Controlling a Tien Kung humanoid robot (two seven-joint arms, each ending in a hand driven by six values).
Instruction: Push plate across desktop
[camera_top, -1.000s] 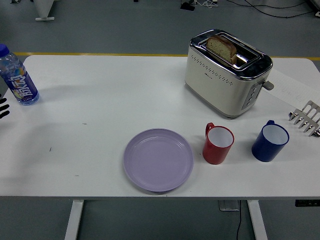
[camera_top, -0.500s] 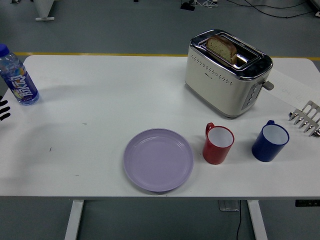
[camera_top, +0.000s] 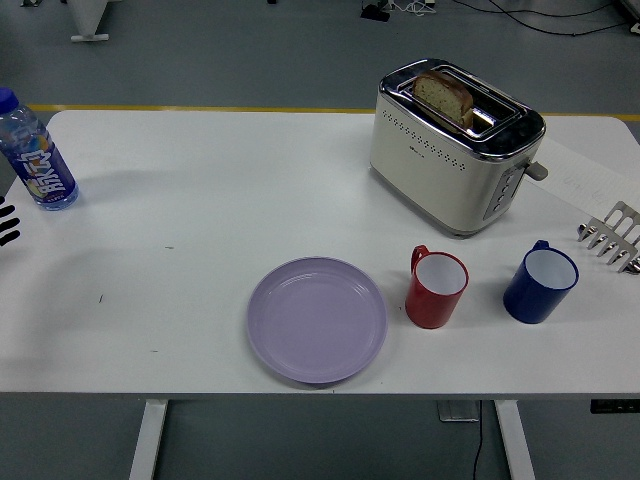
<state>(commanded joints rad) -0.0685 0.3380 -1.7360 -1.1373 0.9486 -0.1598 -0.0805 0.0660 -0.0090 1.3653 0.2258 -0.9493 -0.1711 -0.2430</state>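
Observation:
A lilac plate (camera_top: 317, 319) lies flat near the table's front edge, a little left of centre. Nothing touches it. Only a black sliver of my left hand (camera_top: 6, 224) shows at the picture's left edge, just below the water bottle and far from the plate. My right hand is out of view.
A red mug (camera_top: 436, 289) stands right beside the plate, with a blue mug (camera_top: 539, 284) further right. A cream toaster (camera_top: 455, 150) holding a bread slice stands behind them. A water bottle (camera_top: 35, 156) stands far left. A grey pronged metal thing (camera_top: 612, 236) pokes in at the right edge.
The sliver of my left hand has slipped slightly down along the left edge. The plate and everything else stay where they were.

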